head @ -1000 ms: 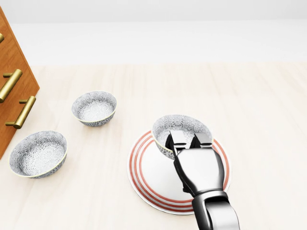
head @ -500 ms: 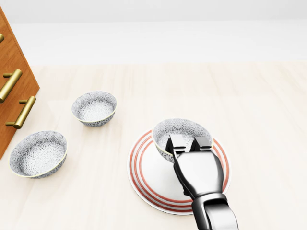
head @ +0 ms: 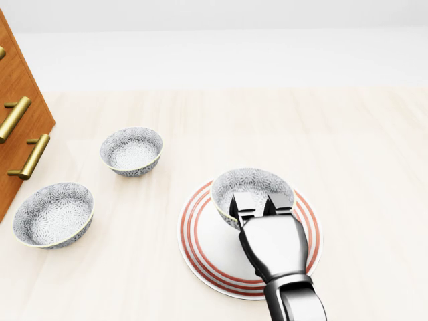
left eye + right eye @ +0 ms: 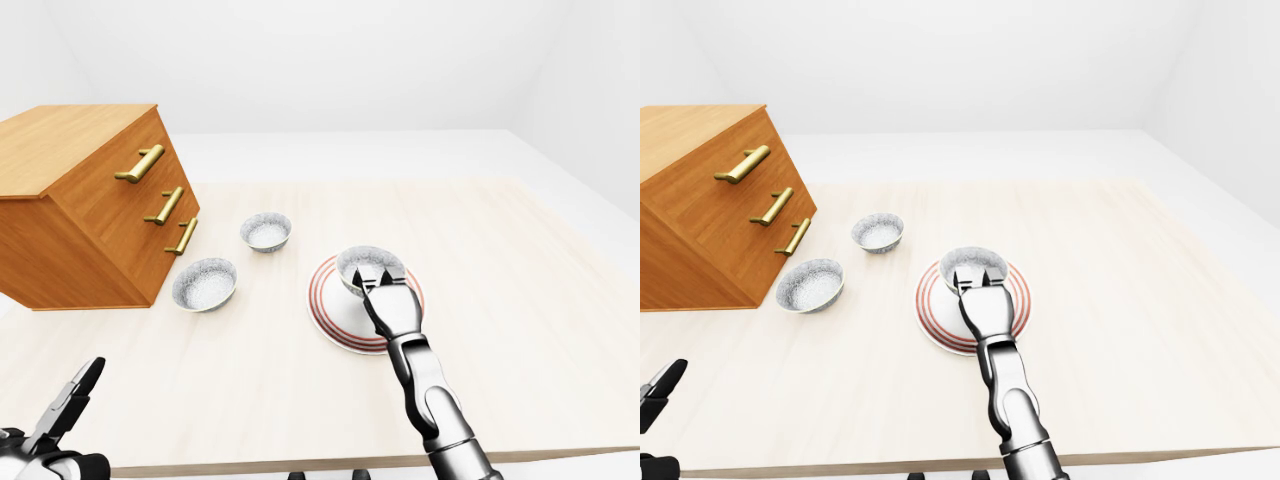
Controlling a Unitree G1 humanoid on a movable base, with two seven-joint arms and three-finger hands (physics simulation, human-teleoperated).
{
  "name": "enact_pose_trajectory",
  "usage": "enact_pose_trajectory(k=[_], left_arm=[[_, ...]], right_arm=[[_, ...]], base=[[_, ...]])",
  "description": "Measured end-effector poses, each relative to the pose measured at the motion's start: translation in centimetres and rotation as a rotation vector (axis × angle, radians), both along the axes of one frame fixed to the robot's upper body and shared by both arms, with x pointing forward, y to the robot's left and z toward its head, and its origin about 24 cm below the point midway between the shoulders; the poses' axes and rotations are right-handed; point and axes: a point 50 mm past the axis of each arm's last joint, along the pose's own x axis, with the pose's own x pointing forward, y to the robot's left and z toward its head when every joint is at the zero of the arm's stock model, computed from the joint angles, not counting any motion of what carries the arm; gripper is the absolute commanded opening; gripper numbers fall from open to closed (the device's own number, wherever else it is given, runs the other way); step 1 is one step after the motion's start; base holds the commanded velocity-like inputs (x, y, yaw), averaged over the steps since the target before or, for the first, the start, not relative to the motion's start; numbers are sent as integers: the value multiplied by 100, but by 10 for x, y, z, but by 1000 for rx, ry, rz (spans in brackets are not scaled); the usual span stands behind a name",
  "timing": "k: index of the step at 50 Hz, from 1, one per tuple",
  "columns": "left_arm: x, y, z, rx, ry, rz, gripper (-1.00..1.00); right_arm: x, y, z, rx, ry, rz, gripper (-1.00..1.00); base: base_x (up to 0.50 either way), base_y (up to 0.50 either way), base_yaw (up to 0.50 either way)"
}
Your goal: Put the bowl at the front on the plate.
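Bowl (image 3: 253, 186) is still above plate (image 3: 204, 257) — R hand (image 3: 271, 244) at its near rim, grip unclear; L hand (image 4: 62, 412) fingers extended.

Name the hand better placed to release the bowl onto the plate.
Right: the right hand grips the bowl over the plate; the left hand sits bottom left in the left-eye view, far off.

Right arm (image 4: 430, 400) is reaching up from the bottom edge of the left-eye view, forearm stretched straight. Right hand (image 3: 273, 242) is sitting palm down, fingers (image 3: 246, 204) curling over the near rim of the bowl (image 3: 253, 182) and pinching it. Left hand (image 4: 55, 428) is hanging low at the bottom-left corner, fingers pointing up and to the right and holding nothing.
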Motion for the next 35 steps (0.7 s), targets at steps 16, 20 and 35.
enact_pose_trajectory(k=[16,20,35], left_arm=[[-1,0,2,7,-8,2,100],[-2,0,4,11,-12,5,100],[-2,1,7,20,-22,11,100]], right_arm=[[0,-2,7,27,-35,-9,100],[0,-2,11,32,-48,-9,100],[-1,-1,57,-6,-147,1,100]], base=[[0,0,0],[0,0,0],[0,0,0]])
